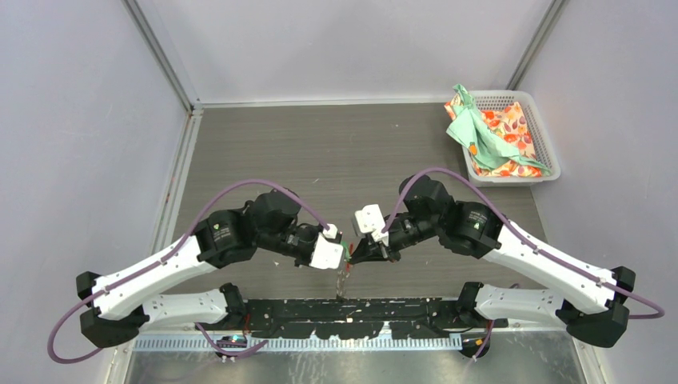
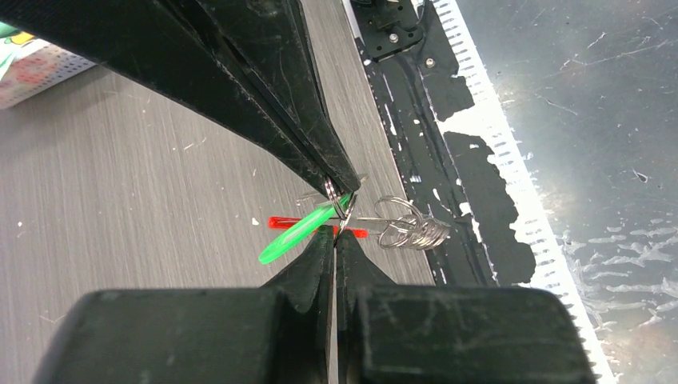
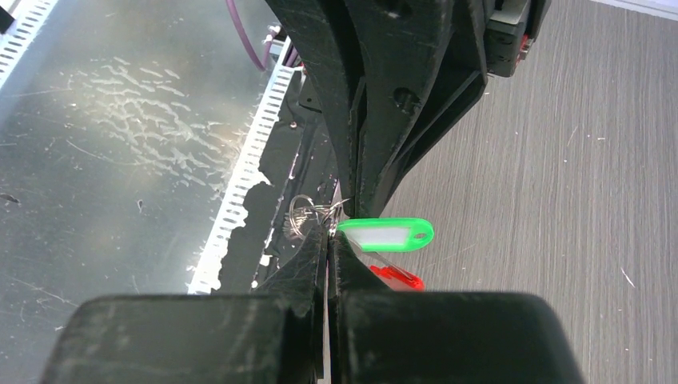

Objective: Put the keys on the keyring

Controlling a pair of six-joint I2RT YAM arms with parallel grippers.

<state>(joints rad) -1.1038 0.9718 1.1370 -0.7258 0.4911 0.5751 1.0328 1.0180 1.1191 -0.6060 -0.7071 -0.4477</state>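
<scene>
The grey table (image 1: 320, 152) is the biggest thing under me. A white basket (image 1: 547, 152) of cloth sits off at its 2 o'clock corner, well apart from the work. My two arms fold in from 9 and 3 o'clock, elbows bent, wrists turned to face each other near the table's near edge at 6 o'clock. Neither arm is nearer, because both sets of fingertips meet at one spot in mid-air.

My left gripper (image 2: 334, 240) is pinched fully together, and so is my right gripper (image 3: 329, 242), tip against tip. The keyring (image 2: 412, 229) hangs between them. From the left wrist its grey wire coil lies at 3 o'clock of my left tips, just beside them. Its red tab (image 2: 279, 222) runs across from 9 to 3 o'clock behind them. I judge that the left pinch has the keyring's wire.

From the right wrist the green-tagged key (image 3: 388, 234) sticks out to 3 o'clock of my right tips, long axis level. Its small ring (image 2: 331, 190) sits at those tips, so I judge that hand holds it, though the contact is too small to be certain. I cannot find the black-tagged key in any view.

The coming move turns on that small ring meeting the wire. They cross right at the tips, touching or nearly so, which calls for a fine slide along the wire, not a reach.
</scene>
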